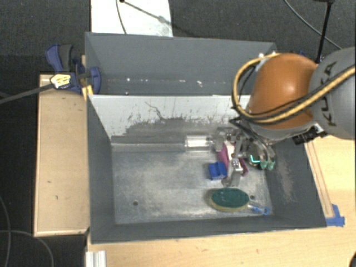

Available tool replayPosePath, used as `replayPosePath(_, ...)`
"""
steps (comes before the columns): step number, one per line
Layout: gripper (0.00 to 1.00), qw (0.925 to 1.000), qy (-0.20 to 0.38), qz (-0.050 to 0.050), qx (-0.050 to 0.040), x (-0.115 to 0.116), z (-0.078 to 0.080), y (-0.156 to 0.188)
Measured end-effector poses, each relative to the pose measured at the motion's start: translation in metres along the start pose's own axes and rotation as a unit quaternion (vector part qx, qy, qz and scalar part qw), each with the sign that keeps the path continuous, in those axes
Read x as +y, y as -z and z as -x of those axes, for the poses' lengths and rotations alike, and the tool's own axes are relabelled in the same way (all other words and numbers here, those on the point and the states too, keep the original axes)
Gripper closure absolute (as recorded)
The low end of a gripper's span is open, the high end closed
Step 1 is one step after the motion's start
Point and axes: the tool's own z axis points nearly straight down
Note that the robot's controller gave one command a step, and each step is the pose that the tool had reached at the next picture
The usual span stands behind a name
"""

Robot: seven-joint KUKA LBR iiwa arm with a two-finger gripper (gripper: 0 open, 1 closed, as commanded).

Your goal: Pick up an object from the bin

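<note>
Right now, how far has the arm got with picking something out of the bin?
Done: the gripper is down inside the bin, at its right, beside a blue block and a pink piece. In hand: nothing looks lifted; both seem to lie on the floor, as does the green disc nearer the front. Left: taking one thing and raising it out.

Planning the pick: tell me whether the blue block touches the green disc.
Apart. The camera view shows bare bin floor between blue block and green disc.
</note>
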Motion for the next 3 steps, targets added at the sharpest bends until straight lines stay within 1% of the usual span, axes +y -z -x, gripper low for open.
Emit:
replayPosePath(1,0.00,0.9983,0.058,0.000,0.0017,-0.040,-0.039,-0.102)
replayPosePath(2,1.00,0.9983,0.058,0.000,-0.0030,-0.038,-0.036,-0.098)
replayPosePath(3,1.00,0.9979,0.064,-0.001,-0.0077,-0.040,-0.030,0.022)
